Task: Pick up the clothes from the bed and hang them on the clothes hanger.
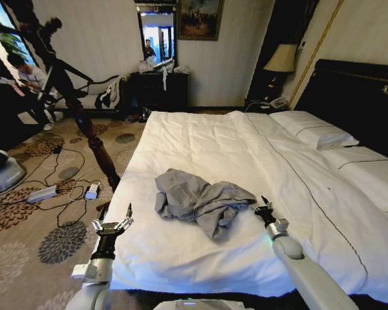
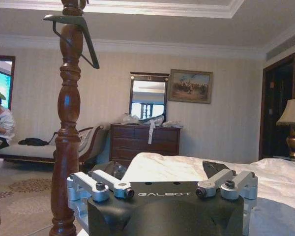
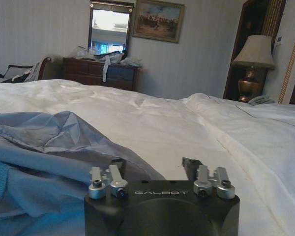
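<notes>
Head view: crumpled soft grey-blue shirt [image 1: 200, 200] heaped on smooth white bed [image 1: 246, 161].

1. "GALBOT", in pale capitals on the black housing of the left gripper [image 2: 164, 184], just behind and centred between the two fingers.
2. "GALBOT", same lettering on the black housing of the right gripper [image 3: 154, 169], likewise centred behind the fingers.

Pale grey arms, black "GALBOT" wrist blocks, silver screwed knuckles
</notes>
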